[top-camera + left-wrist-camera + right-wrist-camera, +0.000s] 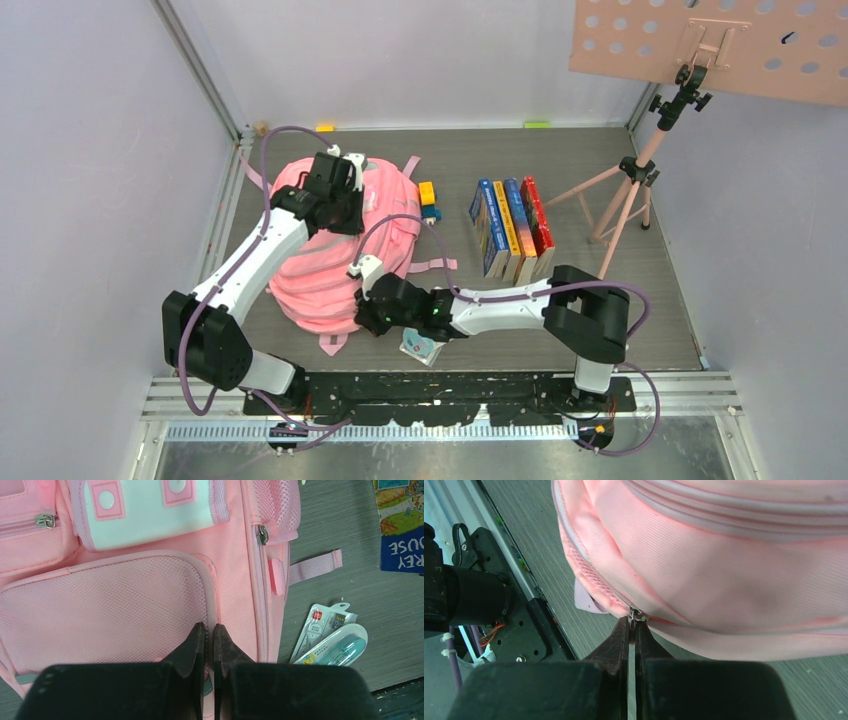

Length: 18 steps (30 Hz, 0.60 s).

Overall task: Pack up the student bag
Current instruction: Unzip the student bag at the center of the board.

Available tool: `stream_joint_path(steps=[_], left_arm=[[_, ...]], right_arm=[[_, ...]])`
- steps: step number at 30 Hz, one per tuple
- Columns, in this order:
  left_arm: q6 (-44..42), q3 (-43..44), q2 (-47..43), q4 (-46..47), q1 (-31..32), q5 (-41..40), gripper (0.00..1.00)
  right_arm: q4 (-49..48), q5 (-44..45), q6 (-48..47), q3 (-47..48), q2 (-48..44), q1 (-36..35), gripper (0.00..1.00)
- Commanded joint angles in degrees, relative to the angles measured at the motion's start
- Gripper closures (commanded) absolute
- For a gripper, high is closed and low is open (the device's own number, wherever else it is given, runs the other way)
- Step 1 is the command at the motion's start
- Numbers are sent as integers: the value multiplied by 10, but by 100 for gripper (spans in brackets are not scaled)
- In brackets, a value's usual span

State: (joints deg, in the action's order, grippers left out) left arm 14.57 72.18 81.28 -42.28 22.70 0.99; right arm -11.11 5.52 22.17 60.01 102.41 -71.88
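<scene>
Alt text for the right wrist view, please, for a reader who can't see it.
The right gripper is closed on a small metal zipper pull at the lower edge of the pink bag, which fills most of the frame. To the left, the dark grey table and a black mounting plate are visible.

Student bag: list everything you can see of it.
The student bag is a soft pink fabric backpack lying front-up on the grey table. It shows a mesh pocket, a white patch pocket, a zipped pocket and a loose webbing strap. The left gripper sits shut at the mesh pocket's edge. The right gripper is shut on a zipper pull at the bag's near side.
</scene>
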Motion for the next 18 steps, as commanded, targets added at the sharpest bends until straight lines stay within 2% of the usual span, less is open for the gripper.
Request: stream_joint_path(steps=[1, 13, 15, 18], left_arm=[[-6, 6, -24, 45, 0, 1, 100], [-7, 5, -26, 45, 0, 1, 100], [-7, 5, -26, 45, 0, 1, 100], [-9, 5, -28, 45, 0, -2, 100]], right_arm=[[-35, -5, 2, 47, 21, -21, 100], [-59, -24, 27, 100, 71, -29, 98], [-58, -19, 24, 94, 65, -29, 93], [-50, -2, 19, 78, 40, -29, 78]])
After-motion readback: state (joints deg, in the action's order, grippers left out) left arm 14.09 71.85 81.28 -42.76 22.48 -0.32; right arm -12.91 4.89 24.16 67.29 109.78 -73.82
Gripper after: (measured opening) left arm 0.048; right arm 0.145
